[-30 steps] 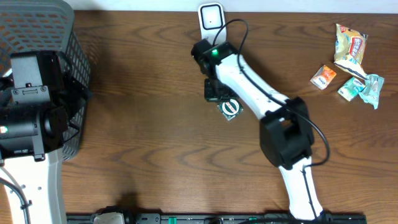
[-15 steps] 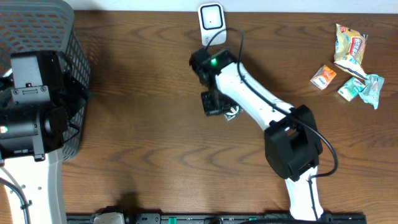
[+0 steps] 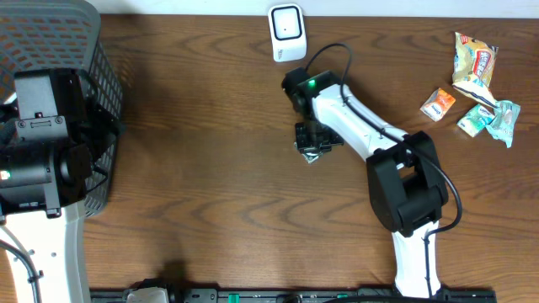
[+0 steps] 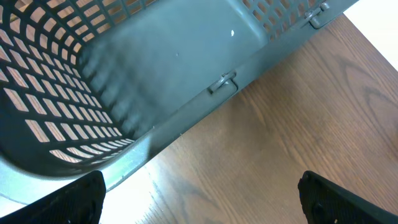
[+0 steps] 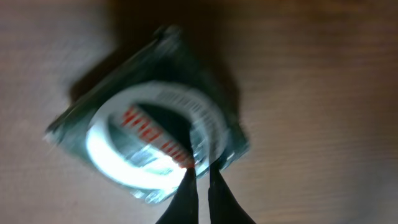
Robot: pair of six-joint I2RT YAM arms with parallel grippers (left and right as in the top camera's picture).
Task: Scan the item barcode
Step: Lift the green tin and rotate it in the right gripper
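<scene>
The item is a silvery foil packet (image 5: 134, 134) with a white ring and red print, blurred in the right wrist view. My right gripper (image 5: 200, 173) is shut, its two dark fingertips together above the packet's near edge. In the overhead view the right gripper (image 3: 311, 140) covers most of the packet (image 3: 314, 156), which lies on the wood table just below the white scanner (image 3: 287, 32) at the back edge. My left gripper (image 4: 202, 205) is open with nothing between its fingers, beside the basket at the far left.
A dark grey mesh basket (image 3: 80, 38) stands at the back left corner, filling the upper left half of the left wrist view. Snack packets lie at the back right: a yellow one (image 3: 475, 57), an orange one (image 3: 438, 103) and a green one (image 3: 490, 118).
My right wrist has swung from left of the packet to right over it, away from the scanner. The packet has stayed in nearly the same spot. The left arm has not moved.
</scene>
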